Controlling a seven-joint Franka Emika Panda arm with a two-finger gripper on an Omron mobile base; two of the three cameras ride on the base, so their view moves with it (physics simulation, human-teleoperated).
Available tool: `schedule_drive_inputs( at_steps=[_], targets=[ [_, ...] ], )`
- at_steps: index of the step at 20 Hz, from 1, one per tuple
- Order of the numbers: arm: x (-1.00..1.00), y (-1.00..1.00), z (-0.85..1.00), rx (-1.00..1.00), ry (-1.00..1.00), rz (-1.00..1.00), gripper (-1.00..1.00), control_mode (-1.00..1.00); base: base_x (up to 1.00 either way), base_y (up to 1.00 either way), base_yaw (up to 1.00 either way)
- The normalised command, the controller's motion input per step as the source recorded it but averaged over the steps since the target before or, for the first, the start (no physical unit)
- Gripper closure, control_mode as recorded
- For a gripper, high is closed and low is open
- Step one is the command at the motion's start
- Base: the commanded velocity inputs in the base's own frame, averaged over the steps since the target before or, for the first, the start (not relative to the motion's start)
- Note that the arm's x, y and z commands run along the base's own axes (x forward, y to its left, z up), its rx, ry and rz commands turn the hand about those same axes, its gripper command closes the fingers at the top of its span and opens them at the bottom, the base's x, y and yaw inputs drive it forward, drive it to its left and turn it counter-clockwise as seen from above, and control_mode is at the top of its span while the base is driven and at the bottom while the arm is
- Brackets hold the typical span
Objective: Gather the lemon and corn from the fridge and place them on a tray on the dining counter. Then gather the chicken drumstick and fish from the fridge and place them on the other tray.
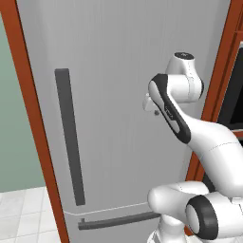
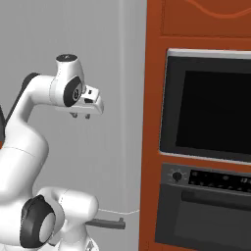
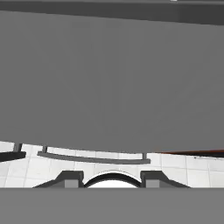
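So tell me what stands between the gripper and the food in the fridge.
The closed fridge door does. The gripper, open and empty, points down in front of it, right of the door's vertical handle. None of the food is visible behind the door.

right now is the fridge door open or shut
Shut: the fridge door lies flush and unbroken, its vertical handle untouched, and the gripper hangs near the panel, holding nothing.

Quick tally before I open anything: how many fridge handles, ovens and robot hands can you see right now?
Fridge handles: 2, the tall upright one and the low crosswise one
Ovens: 1
Robot hands: 1, pointing down near the closed fridge door
Total: 4
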Motion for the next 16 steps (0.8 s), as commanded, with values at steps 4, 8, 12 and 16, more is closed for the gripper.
schedule_drive_inputs(
  at_steps=[4,8,12,16],
  targets=[
    [-0.03,0.0,0.0,0.0,0.0,0.0,-1.0,1.0,-0.26,0.14,-0.02],
    [0.0,0.0,0.0,0.0,0.0,0.0,-1.0,1.0,-0.64,0.74,-0.23],
    [0.0,0.0,0.0,0.0,0.0,0.0,-1.0,1.0,-0.61,0.74,-0.33],
    [0.0,0.0,0.0,0.0,0.0,0.0,-1.0,1.0,-0.36,0.68,-0.41]
  ],
)
